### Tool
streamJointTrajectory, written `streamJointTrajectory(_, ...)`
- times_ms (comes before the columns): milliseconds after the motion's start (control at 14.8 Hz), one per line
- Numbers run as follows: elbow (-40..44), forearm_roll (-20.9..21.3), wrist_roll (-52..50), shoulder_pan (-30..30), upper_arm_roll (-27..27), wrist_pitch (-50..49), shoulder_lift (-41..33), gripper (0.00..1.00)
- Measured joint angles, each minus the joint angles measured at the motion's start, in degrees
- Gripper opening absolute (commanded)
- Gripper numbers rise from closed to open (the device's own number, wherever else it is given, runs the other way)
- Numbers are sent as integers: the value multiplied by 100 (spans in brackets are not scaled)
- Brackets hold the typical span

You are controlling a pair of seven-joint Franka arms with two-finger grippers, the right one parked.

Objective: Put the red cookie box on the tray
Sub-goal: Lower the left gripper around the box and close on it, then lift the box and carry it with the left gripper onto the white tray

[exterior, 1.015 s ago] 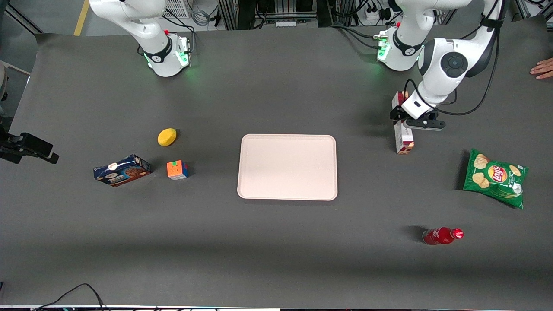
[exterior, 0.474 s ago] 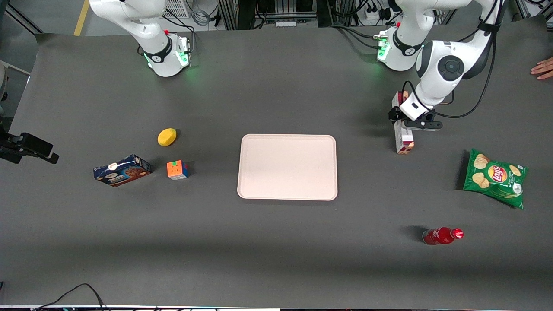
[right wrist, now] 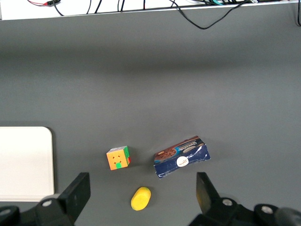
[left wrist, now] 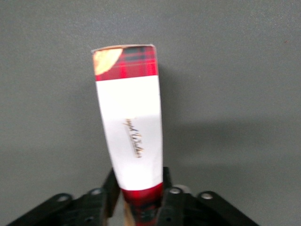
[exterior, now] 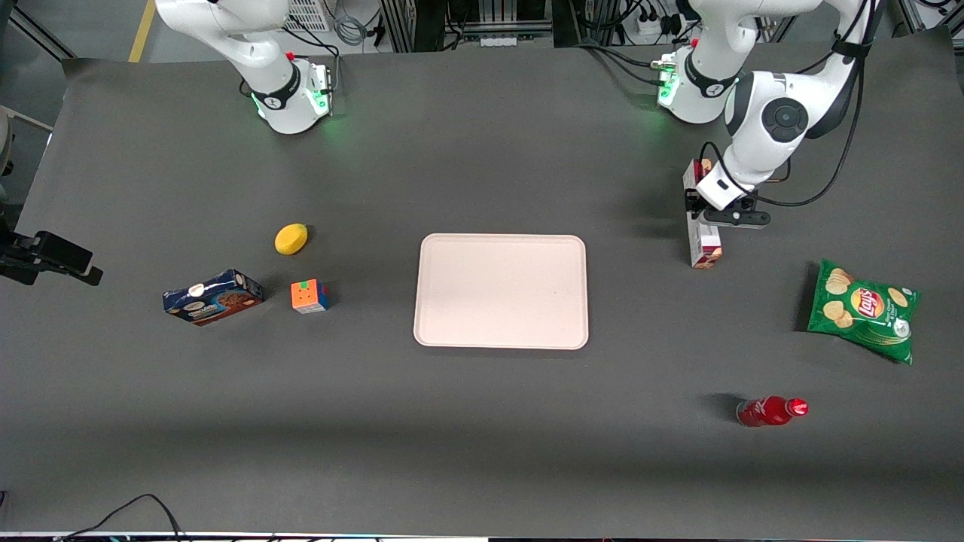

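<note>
Left arm lowered, end effector (left wrist: 139,200) fingers clamped shut

We see a dark grey bench (exterior: 482,421). The tray (exterior: 501,290) lies on it at centre. The red cookie box (exterior: 703,242) lies toward the working arm's end, with the claw (exterior: 699,211) closed on it. Chip bag (exterior: 863,309) and red bottle (exterior: 771,411) lie nearer the camera. Lemon (exterior: 291,239), cube (exterior: 309,296) and blue cookie box (exterior: 212,296) lie toward the parked arm's end.
</note>
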Motion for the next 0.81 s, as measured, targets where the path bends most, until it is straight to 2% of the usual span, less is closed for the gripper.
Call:
streamJointTrajectory(406,2,0,-3,0,0,14,8,1)
streamJointTrajectory(609,77,0,-3,1,2,-55,5,0)
streamJointTrajectory(812,481,0,-3,14,12,-795,-132,0)
